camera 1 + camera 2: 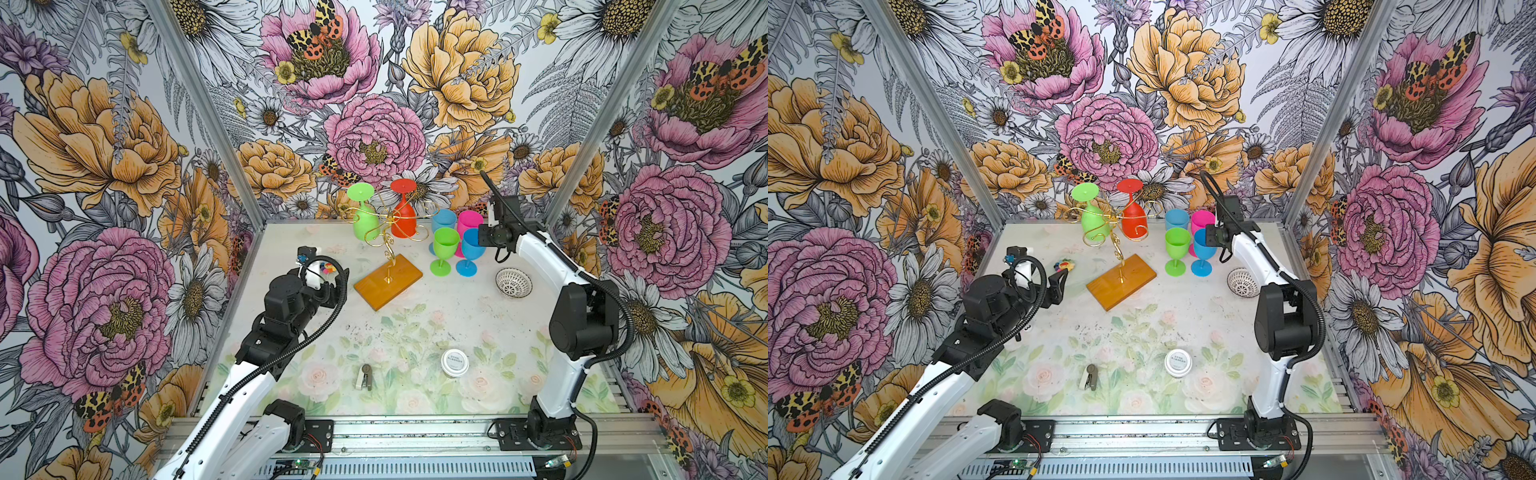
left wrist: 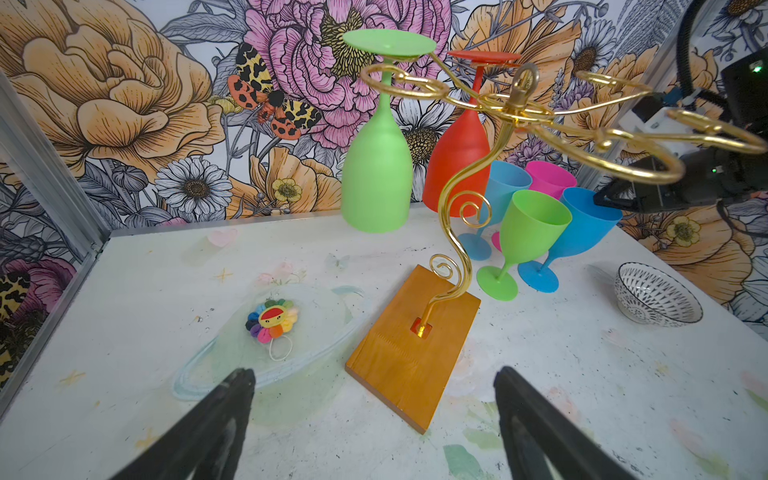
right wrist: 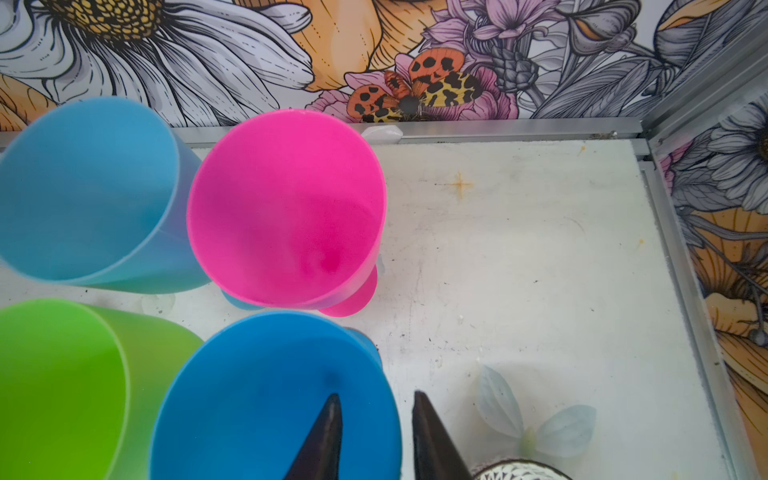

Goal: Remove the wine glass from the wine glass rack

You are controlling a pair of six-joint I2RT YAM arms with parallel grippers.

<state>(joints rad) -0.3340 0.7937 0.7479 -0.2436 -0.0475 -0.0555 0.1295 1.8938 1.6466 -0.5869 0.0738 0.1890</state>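
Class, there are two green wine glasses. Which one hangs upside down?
The green glass on the wine glass rack, foot up beside the red glass. The other green glass stands upright on the table beside a blue glass.

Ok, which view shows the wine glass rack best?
The left wrist view: the wine glass rack fills it, with base, stem and scroll arms clear. Both top views show it whole but small; the right wrist view misses it.
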